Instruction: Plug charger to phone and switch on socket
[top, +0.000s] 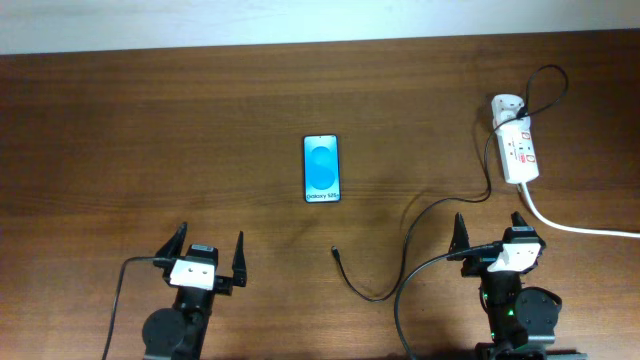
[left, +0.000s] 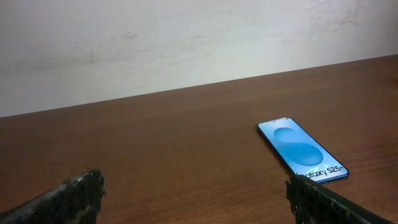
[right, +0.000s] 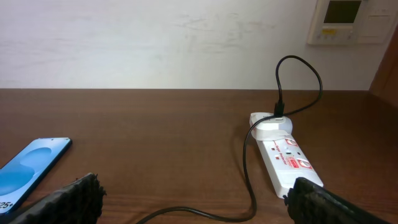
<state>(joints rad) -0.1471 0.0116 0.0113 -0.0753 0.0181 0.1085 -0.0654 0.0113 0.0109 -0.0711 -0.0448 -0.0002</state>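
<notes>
The phone (top: 322, 168) lies flat mid-table, its blue screen up; it shows at the right in the left wrist view (left: 301, 150) and at the lower left in the right wrist view (right: 28, 171). The charger's black cable (top: 415, 225) runs from its white adapter (top: 506, 107), plugged into the socket's far end, to a loose connector tip (top: 335, 251) below the phone. The socket (top: 519, 148) is a white strip at the far right (right: 289, 163). My left gripper (top: 210, 250) stands open near the front edge. My right gripper (top: 490, 227) is open too, just in front of the socket.
A thick white mains cord (top: 580, 225) leaves the socket toward the right table edge. A pale wall (left: 186, 37) rises behind the table, with a white control panel (right: 348, 22) on it. The arms' own black cables (top: 120, 300) trail by the bases.
</notes>
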